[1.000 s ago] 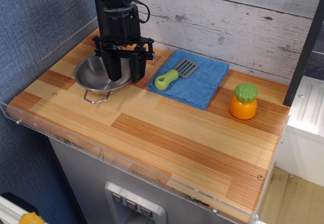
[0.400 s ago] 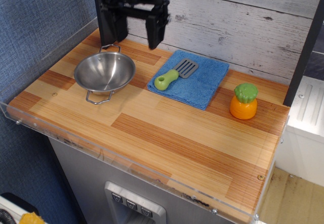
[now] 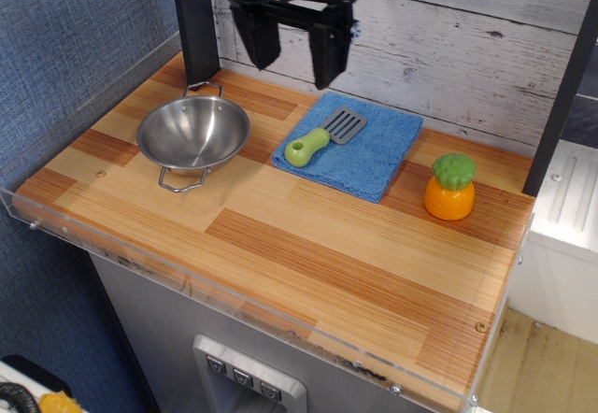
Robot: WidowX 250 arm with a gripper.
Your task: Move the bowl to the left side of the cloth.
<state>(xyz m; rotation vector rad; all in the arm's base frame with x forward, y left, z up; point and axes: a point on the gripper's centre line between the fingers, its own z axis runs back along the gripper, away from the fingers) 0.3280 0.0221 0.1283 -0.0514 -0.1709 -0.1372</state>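
Note:
The shiny steel bowl (image 3: 193,133) with two wire loop handles sits upright on the wooden counter, just left of the blue cloth (image 3: 353,144). The cloth lies flat at the back middle. My gripper (image 3: 292,65) hangs open and empty, raised above the counter near the back wall, over the left part of the cloth and right of the bowl.
A spatula with a green handle (image 3: 320,138) lies on the cloth. An orange toy with a green top (image 3: 449,187) stands right of the cloth. A clear plastic rim (image 3: 234,299) edges the counter's front and left. A dark post (image 3: 193,21) stands behind the bowl.
My gripper has let go of the bowl, risen out of it and moved right along the back wall. The bowl stays where it was set down.

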